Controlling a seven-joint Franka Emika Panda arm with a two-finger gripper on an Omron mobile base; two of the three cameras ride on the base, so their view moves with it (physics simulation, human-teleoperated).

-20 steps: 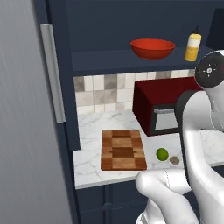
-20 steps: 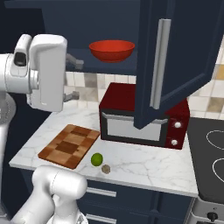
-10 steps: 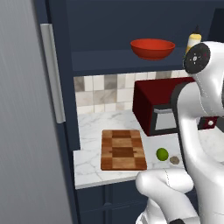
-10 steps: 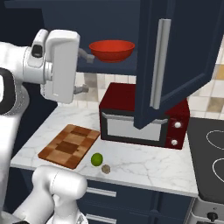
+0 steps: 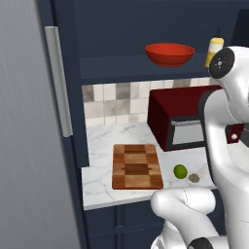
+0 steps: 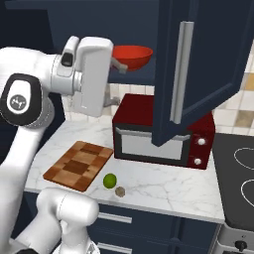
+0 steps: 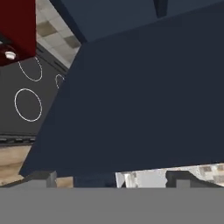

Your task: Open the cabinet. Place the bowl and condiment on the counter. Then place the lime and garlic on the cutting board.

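The cabinet [image 6: 198, 69] is seen standing partly open, its door swung out over the dark red microwave [image 6: 163, 131], so the first step of the task can't be judged done yet. Over the last second the arm has been swung up and across: in the right base view the white hand has been carried from beside the shelf's left end to right alongside the bowl [image 6: 130, 55]. The gripper [image 7: 111, 177] is seen in the hand view with its fingers [image 7: 43, 177] spread wide and nothing between them, a broad navy panel ahead of them.

The bowl [image 5: 169, 53] is left sitting on the cabinet shelf, untouched, with the condiment [image 5: 214, 47] just beside it at the right end of the shelf, partly covered by the arm's upper joint. Down on the counter [image 5: 104, 146] the cutting board [image 5: 136, 166] is laid flat and bare. The lime [image 5: 180, 170] and the garlic [image 5: 194, 178] are parked just off its right edge, close together, not yet on the wood.

What the shift means: a push on the inside of the door is probably being set up, to open it further. Nothing has been taken down so far, and all four placements are left to be made.
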